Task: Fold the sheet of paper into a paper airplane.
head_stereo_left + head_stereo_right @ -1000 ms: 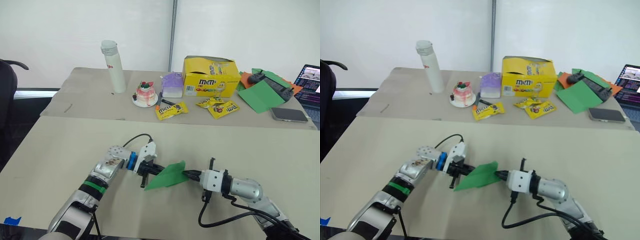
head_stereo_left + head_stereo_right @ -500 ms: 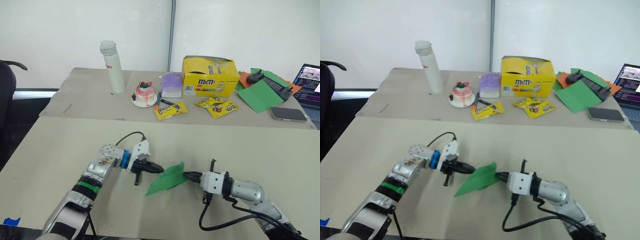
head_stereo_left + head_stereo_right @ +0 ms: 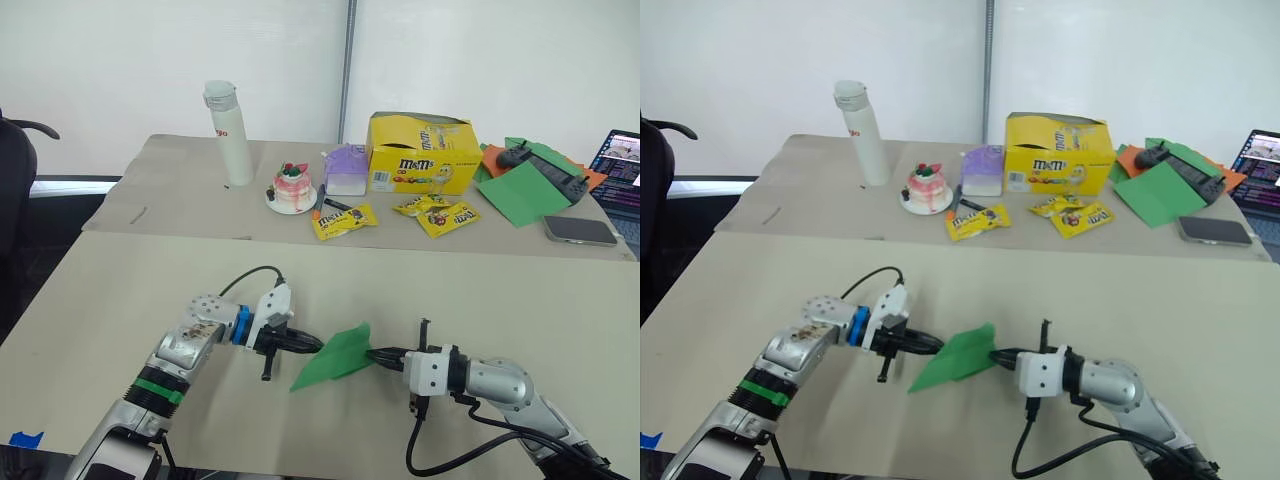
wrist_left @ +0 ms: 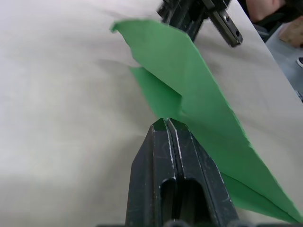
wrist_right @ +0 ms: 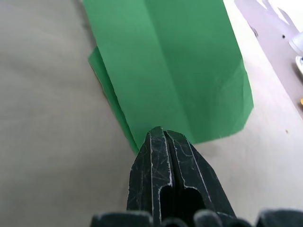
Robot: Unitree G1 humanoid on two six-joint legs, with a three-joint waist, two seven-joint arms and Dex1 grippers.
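Since a second ago, my left gripper (image 3: pixel 312 345) has drawn back toward the left of the frame and away from the paper airplane (image 3: pixel 335 355); its tips now sit just off the plane's near-left edge. In the left wrist view its fingers (image 4: pixel 176 156) are pressed together with nothing between them, the green paper just beyond the tips.

My right gripper (image 3: pixel 378 352) has kept its place at the lower centre, its fingers closed on the plane's right end; the right wrist view shows the green layers running out from the closed tips.

The airplane sits in the lower centre of the head views, on the near table (image 3: pixel 120 290). Its long axis runs lower left to upper right, the narrow end toward the lower left and the broad end at my right gripper.

I judge the folding to be largely done, a wing crease or release remaining. Next move calls for re-gripping the free flap with the left gripper without tearing.
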